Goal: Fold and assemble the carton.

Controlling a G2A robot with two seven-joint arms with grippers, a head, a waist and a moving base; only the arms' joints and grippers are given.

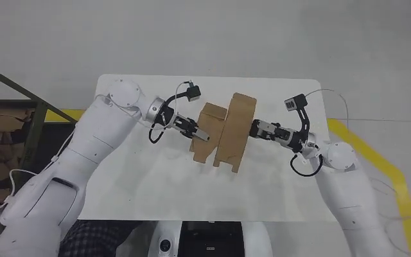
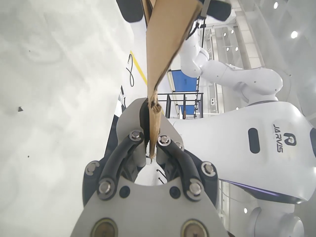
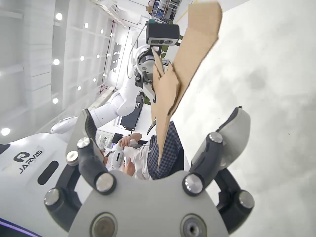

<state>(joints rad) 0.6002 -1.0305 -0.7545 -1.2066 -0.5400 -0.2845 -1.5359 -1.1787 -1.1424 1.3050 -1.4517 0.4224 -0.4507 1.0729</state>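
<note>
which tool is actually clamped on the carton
The left tool: it pinches the carton by its edge, while the right tool is spread open.

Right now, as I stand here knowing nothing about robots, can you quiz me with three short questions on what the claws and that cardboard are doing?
1. True or false: the left claw is shut on the carton.
2. Pick one. The right claw is: A) open around the carton's edge; B) clamped on a cup; C) pressed flat on the floor.
3. In a word or two: what surface lies below the carton?

Key: 1 true. 2 A. 3 the white table.
</note>
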